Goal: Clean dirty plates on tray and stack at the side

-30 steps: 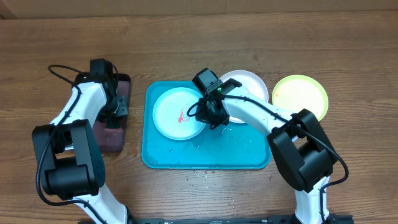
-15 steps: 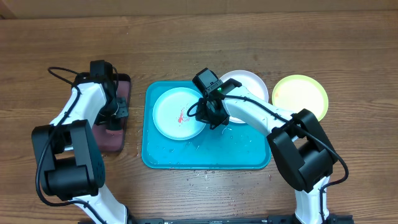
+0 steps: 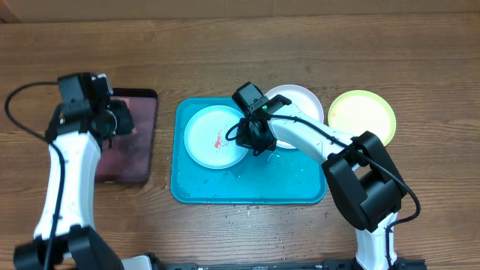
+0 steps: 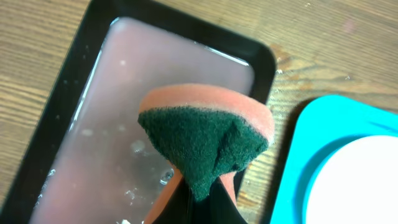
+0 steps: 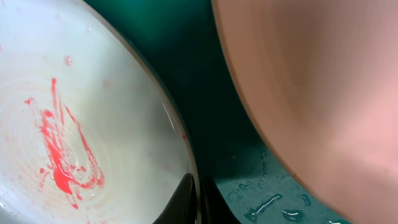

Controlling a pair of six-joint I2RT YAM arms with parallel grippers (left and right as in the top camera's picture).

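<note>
The turquoise tray [image 3: 247,184] holds a white plate [image 3: 210,135], which has a red smear near its middle. My right gripper [image 3: 249,141] is shut on that plate's right rim; in the right wrist view the fingers [image 5: 199,196] pinch the rim beside the smeared plate [image 5: 93,124]. Another white plate [image 3: 300,105] lies at the tray's back right. The lime-green rimmed plate [image 3: 362,116] lies on the table right of the tray. My left gripper [image 3: 118,120] is shut on an orange and green sponge [image 4: 205,134], held above the dark tray [image 4: 124,93].
The dark tray [image 3: 139,150] with pinkish water stands left of the turquoise tray. Water drops lie on the turquoise tray's floor [image 5: 261,186] and on the table in front of it [image 3: 240,210]. The turquoise tray's left rim [image 4: 298,162] shows in the left wrist view.
My left arm has lifted out of the dark tray and swung left and up with the sponge in its jaws. The right arm and the plates have not moved.
</note>
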